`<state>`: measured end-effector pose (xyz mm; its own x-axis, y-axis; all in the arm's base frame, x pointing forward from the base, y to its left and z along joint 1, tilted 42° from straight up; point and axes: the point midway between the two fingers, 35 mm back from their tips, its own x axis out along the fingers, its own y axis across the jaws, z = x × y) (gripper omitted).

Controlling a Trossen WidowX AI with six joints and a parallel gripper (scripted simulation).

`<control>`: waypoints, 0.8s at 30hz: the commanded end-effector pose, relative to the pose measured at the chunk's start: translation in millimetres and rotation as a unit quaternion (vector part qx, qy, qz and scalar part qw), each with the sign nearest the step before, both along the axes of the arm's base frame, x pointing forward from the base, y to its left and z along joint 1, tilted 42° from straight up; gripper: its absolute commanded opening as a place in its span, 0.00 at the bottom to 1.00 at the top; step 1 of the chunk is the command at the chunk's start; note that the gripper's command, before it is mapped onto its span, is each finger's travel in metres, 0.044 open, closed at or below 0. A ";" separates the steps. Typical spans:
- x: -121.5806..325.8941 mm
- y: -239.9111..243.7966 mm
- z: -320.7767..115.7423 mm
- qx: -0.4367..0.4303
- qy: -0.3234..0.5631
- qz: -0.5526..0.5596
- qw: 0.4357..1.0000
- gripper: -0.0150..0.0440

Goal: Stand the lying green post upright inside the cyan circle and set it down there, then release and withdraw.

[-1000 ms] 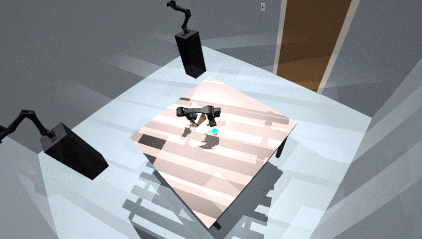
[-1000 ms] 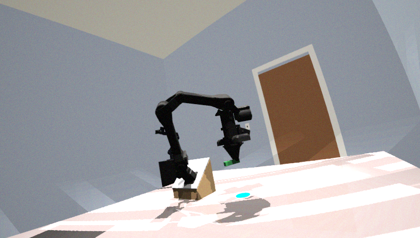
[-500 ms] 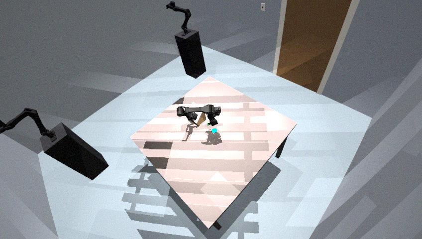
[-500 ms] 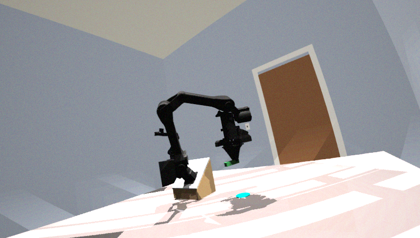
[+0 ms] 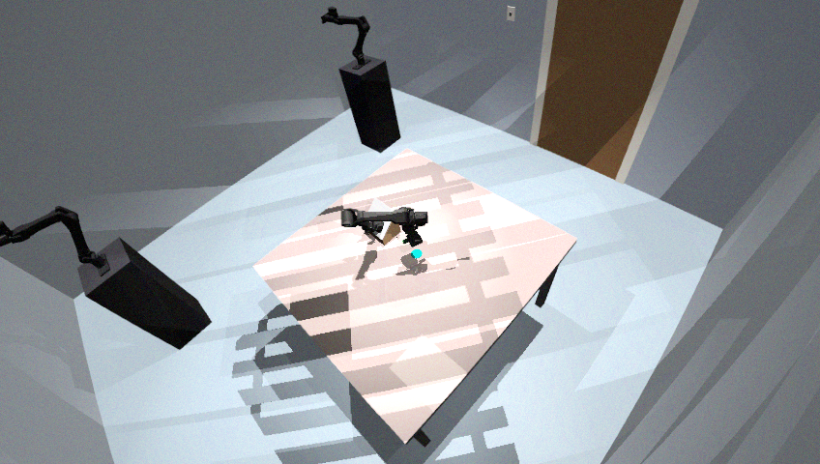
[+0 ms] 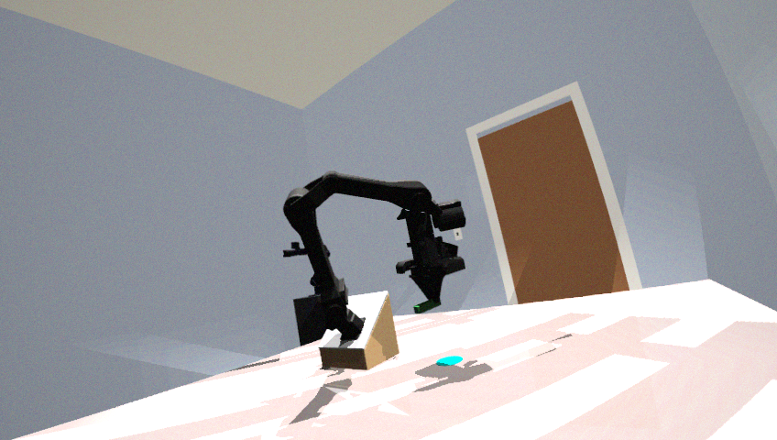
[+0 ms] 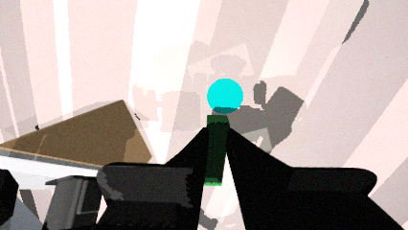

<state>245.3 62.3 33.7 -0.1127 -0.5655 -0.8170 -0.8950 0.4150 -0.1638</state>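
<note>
pale pink table [image 5: 437, 322] with streaks of light and shadow, standing on a light floor in a grey-walled room with a brown door [image 6: 551, 202]. two dark pedestals bearing idle arms [image 5: 367, 103] stand off the table, seen from the top view. on the table, the black arm [image 6: 348, 191] arches up from its base and bends down to the gripper [image 6: 431, 297], which points at the table surface from above, well clear of it. the jaws are clenched on the green post [image 6: 426, 306]; in the exterior view the post juts sideways from the fingertips, close to level and slightly tilted, not upright. in the wrist view the post [image 7: 216, 150] runs lengthwise between the two dark fingers, its far end reaching toward the cyan circle [image 7: 225, 96]. the cyan circle [image 6: 449, 360] lies flat on the table, below and somewhat to the right of the gripper in the exterior view, beside the gripper's shadow. a tan wedge-shaped block [image 6: 370, 337] sits by the arm's base, apart from the circle.
</note>
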 end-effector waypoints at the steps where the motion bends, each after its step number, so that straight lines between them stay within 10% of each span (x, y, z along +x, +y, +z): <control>1: -1.4 -1.0 -1.0 0.018 0.003 -0.004 1.000 0.29; 24: -8.5 -7.1 -8.7 0.101 0.018 -0.024 0.994 0.29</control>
